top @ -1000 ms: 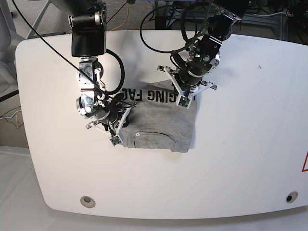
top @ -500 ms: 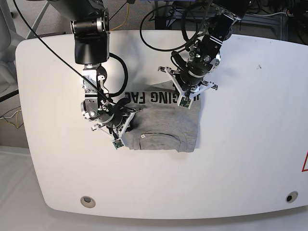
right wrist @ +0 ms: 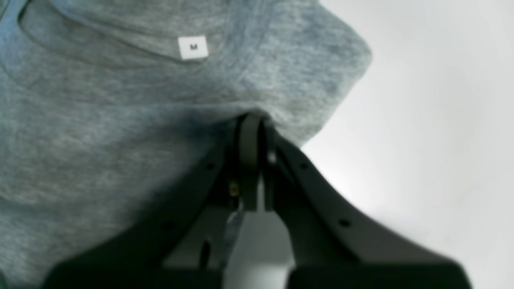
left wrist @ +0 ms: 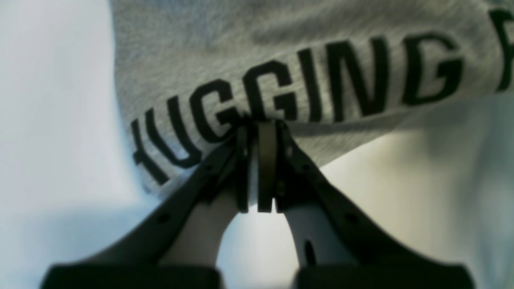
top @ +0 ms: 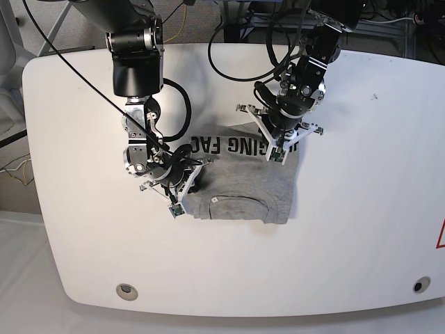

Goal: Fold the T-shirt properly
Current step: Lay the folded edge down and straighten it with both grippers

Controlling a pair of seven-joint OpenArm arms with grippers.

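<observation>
The T-shirt (top: 243, 182) lies folded on the white table (top: 361, 174), heather grey, with black lettering (top: 229, 145) along its far edge and the collar tag (top: 215, 200) near the front. My left gripper (top: 281, 150) is shut on the lettered edge at the shirt's right; in the left wrist view its tips (left wrist: 259, 125) pinch the T-shirt (left wrist: 281, 48) under "HUGGING". At the shirt's left front corner, my right gripper (top: 186, 189) is shut too. The right wrist view shows that gripper (right wrist: 251, 120) biting a fold of the T-shirt (right wrist: 100, 120) below the white tag (right wrist: 193, 47).
Black cables (top: 222, 42) loop off the table's back edge behind both arms. Two round holes (top: 126, 291) (top: 417, 285) sit near the front edge. A red mark (top: 441, 236) shows at the far right edge.
Both arms have shifted right and a little toward the front, dragging the folded shirt with them. Both grippers stayed shut on the fabric.
</observation>
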